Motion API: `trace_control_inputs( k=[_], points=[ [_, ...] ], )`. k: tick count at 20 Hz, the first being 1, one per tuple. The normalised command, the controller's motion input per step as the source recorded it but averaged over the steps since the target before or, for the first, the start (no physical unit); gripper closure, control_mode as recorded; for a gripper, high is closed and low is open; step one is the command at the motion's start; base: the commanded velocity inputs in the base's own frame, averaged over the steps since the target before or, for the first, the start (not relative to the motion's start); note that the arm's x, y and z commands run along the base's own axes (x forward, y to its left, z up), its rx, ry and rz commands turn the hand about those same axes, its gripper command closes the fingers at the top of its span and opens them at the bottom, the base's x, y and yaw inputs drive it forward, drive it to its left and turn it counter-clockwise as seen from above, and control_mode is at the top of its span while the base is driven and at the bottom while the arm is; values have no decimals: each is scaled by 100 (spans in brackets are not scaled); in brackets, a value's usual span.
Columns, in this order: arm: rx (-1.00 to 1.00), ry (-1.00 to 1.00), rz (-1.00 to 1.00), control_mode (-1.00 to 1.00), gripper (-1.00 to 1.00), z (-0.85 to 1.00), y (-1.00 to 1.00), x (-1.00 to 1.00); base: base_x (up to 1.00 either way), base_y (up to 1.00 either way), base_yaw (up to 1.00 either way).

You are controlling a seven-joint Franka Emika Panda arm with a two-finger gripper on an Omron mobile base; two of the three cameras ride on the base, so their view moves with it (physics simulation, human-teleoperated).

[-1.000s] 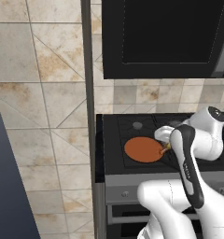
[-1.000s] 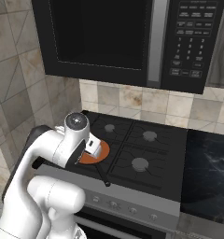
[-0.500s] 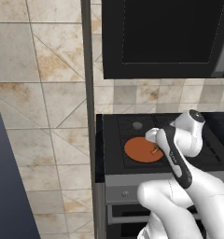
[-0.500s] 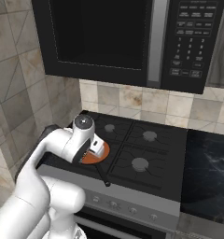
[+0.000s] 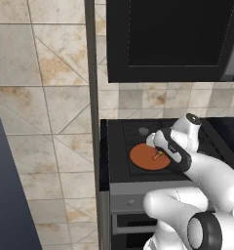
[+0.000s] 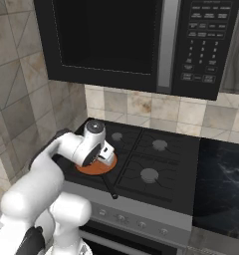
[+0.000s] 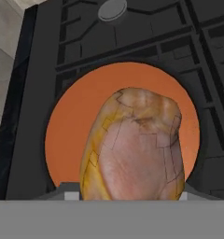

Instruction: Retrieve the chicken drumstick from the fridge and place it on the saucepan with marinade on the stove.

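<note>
- Since one second ago, the arm has lowered and swung left in the left base view: the wrist that stood upright beside the pan's right edge now leans across the pan, and the gripper (image 5: 159,155) sits low above the orange disc.
- Holding state: the gripper is closed on the chicken drumstick (image 7: 135,147); the jaws stand partly apart, the meat between them. In the hand view the drumstick rises from the bottom edge and covers the finger tips.
- Drumstick surface: yellow-tan skin along the left side, pinkish flesh in the middle, rounded upper end.
- Drumstick position: directly above the saucepan with marinade (image 7: 76,116), over the lower middle of the orange-brown disc. Contact with the marinade cannot be told.
- From the left base view, a small yellow-orange piece shows at the gripper, over the right part of the disc (image 5: 141,157).
- Saucepan position: front left burner of the stove (image 6: 171,164). The thin dark handle (image 6: 108,188) runs from the pan toward the stove's front edge.
- In the right base view the hand (image 6: 102,154) covers most of the pan (image 6: 94,169); an orange crescent shows below it.
- Black microwave (image 6: 141,40) hangs above the stove, tiled wall (image 6: 141,107) between them.
- Round grey burner cap (image 7: 112,9) lies behind the pan.
</note>
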Motion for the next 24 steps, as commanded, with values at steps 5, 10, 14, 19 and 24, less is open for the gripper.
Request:
trace_control_inputs(
  k=[5,10,14,19,24],
  points=[
    [1,5,0,-100,100,-26,2,34,0,0,0],
    [1,4,0,-100,100,-32,7,25,0,0,0],
    [0,3,0,-100,100,-32,11,31,0,0,0],
    [0,2,0,-100,100,-27,0,36,0,0,0],
    [0,1,0,-100,100,-31,0,26,0,0,0]
  ],
)
